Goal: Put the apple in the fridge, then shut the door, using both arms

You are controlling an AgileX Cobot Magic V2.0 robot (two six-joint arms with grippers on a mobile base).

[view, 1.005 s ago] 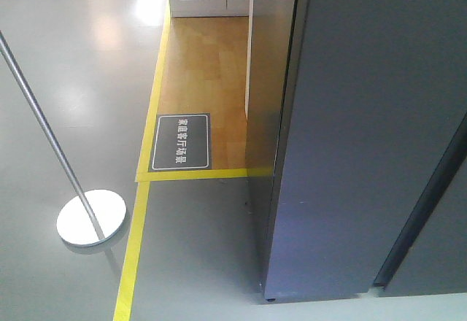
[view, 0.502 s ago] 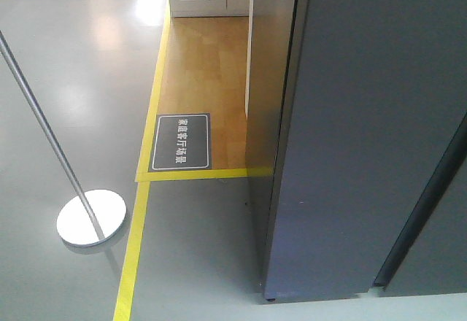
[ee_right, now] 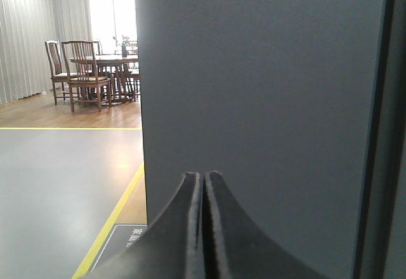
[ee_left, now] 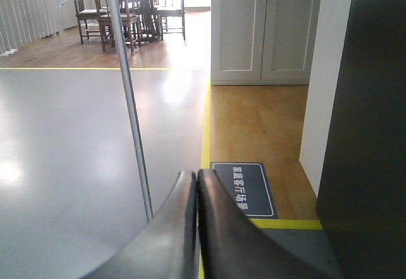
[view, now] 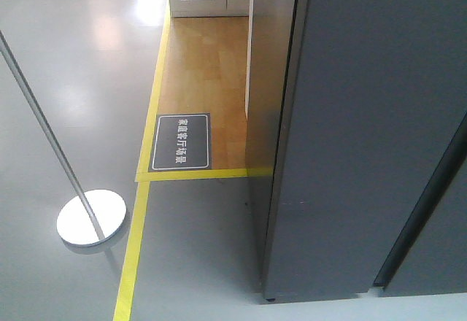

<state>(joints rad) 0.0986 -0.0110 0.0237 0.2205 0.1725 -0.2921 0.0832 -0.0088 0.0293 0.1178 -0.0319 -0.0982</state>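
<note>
We cannot find the apple in any view, so where it sits is unknown to us; neither gripper has it. We judge it would be light, firm and smooth-skinned, easily bruised, so we would take it across its widest part with modest squeeze.

The fridge (view: 365,131) fills the right of the front view as a tall dark grey slab, its door shut as far as we can see, with a dark vertical seam near its right edge. In our judgement the door is stiff and heavy enough to want a hooked pull at that edge rather than a pinch.

The left gripper (ee_left: 195,184) has its two black fingers pressed together with nothing between them, pointing left of the fridge toward the floor sign (ee_left: 244,189) and the stanchion pole (ee_left: 130,111). The right gripper (ee_right: 204,187) is likewise fully closed and empty, aimed straight at the fridge's grey face and near it, though we cannot tell whether it touches.
</note>
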